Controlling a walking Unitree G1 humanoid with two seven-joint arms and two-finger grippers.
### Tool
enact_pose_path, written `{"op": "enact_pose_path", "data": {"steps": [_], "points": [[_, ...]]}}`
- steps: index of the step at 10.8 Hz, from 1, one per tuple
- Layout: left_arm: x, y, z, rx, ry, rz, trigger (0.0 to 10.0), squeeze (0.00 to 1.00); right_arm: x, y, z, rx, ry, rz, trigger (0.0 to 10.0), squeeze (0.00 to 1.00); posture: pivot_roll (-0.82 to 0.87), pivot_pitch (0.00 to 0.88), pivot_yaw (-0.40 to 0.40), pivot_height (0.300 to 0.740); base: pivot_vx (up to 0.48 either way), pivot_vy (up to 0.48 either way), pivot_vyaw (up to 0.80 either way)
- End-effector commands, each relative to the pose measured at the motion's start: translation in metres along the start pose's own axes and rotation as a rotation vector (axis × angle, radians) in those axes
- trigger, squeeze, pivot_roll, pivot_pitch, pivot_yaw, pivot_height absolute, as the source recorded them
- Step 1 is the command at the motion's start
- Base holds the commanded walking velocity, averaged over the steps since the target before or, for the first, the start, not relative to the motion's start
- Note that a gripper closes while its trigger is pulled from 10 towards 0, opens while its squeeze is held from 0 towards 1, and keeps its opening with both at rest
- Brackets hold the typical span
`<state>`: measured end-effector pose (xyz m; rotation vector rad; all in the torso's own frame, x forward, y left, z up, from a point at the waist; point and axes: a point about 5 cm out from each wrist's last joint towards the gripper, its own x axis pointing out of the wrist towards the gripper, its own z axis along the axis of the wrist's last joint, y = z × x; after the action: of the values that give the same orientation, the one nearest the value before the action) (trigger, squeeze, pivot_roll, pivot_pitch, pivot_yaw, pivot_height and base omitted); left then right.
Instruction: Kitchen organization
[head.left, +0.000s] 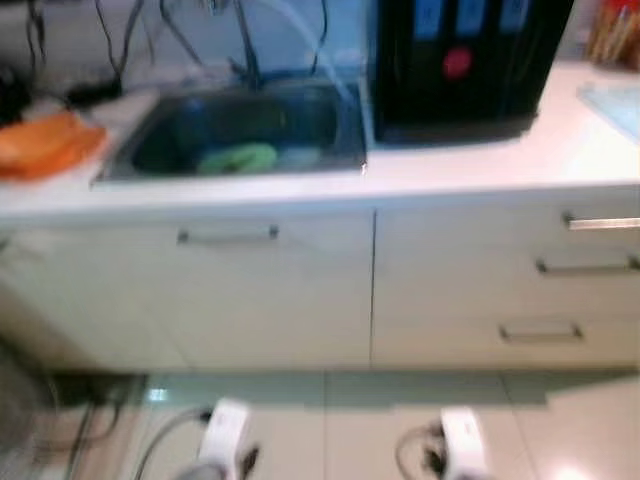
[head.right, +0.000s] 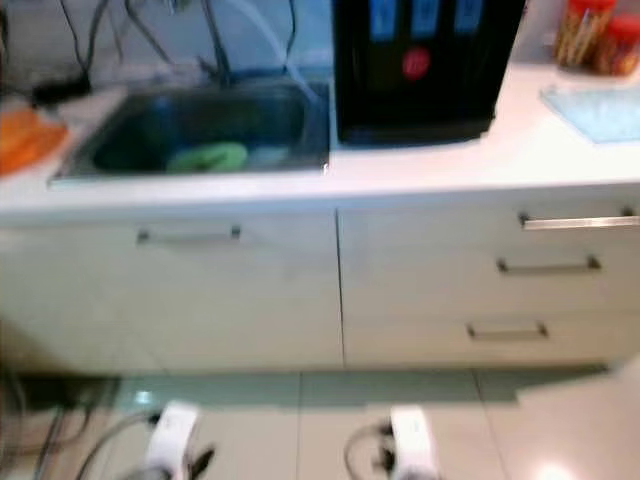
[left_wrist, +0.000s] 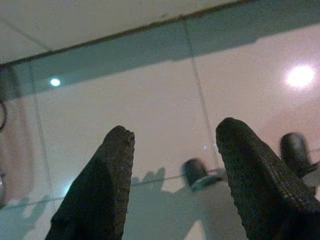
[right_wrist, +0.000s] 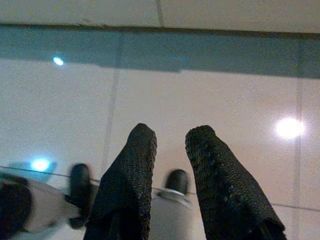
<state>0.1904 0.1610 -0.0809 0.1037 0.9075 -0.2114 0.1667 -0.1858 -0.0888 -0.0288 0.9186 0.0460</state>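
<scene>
Left gripper (left_wrist: 172, 142) and right gripper (right_wrist: 172, 137) hung low over floor tiles (left_wrist: 125, 100), fingers apart, nothing between. Green soft item (head.left: 238, 157) lies in sink (head.left: 130, 165), well beyond jaws; judged light, limp; pinch at middle advised.

Blurry look at the counter (head.left: 560, 150): sink (head.left: 240, 135) holding something green (head.left: 238, 157), orange item (head.left: 45, 143) left of it, black appliance (head.left: 465, 65) right, drawers (head.left: 505, 290) below, both arms hanging low.
</scene>
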Motion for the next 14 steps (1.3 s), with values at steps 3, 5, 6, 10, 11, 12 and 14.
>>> {"op": "enact_pose_path", "data": {"steps": [3, 5, 6, 10, 11, 12, 14], "points": [[-0.0028, 0.0102, -0.0054, 0.009, 0.017, 0.027, 10.0, 0.0, 0.0017, 0.0042, 0.0052, 0.006, -0.019, 0.006, 10.0, 0.0, 0.02, 0.021, 0.116, 0.74, 0.294, 0.0, 0.0], [-0.0028, 0.0103, -0.0054, 0.008, 0.017, 0.027, 10.0, 0.0, 0.0016, 0.0039, 0.005, 0.006, -0.019, 0.004, 10.0, 0.0, 0.02, 0.021, 0.116, 0.74, 0.304, 0.0, 0.0], [-0.0029, 0.0103, -0.0059, 0.008, 0.018, 0.027, 10.0, 0.0, 0.0016, 0.0038, 0.0051, 0.007, -0.019, 0.003, 10.0, 0.0, 0.02, 0.023, 0.116, 0.74, 0.3, 0.0, 0.0], [-0.0032, 0.0103, -0.0071, 0.009, 0.023, 0.026, 10.0, 0.0, 0.0016, 0.0036, 0.0051, 0.011, -0.02, 0.002, 10.0, 0.0, 0.02, 0.032, 0.115, 0.74, 0.306, 0.0, 0.0], [-0.0031, 0.0103, -0.0069, 0.011, 0.022, 0.025, 10.0, 0.0, 0.0016, 0.0037, 0.0054, 0.012, -0.021, 0.002, 10.0, 0.0, 0.02, 0.036, 0.115, 0.74, 0.307, 0.0, 0.0], [-0.0031, 0.0105, -0.0065, 0.012, 0.021, 0.025, 10.0, 0.0, 0.0017, 0.0039, 0.0056, 0.013, -0.021, 0.002, 10.0, 0.0, 0.02, 0.036, 0.115, 0.74, 0.311, 0.0, 0.0], [-0.0029, 0.0108, -0.0056, 0.012, 0.02, 0.026, 10.0, 0.0, 0.0019, 0.0041, 0.006, 0.017, -0.022, 0.001, 10.0, 0.0, 0.02, 0.04, 0.116, 0.74, 0.311, 0.0, 0.0]]}}
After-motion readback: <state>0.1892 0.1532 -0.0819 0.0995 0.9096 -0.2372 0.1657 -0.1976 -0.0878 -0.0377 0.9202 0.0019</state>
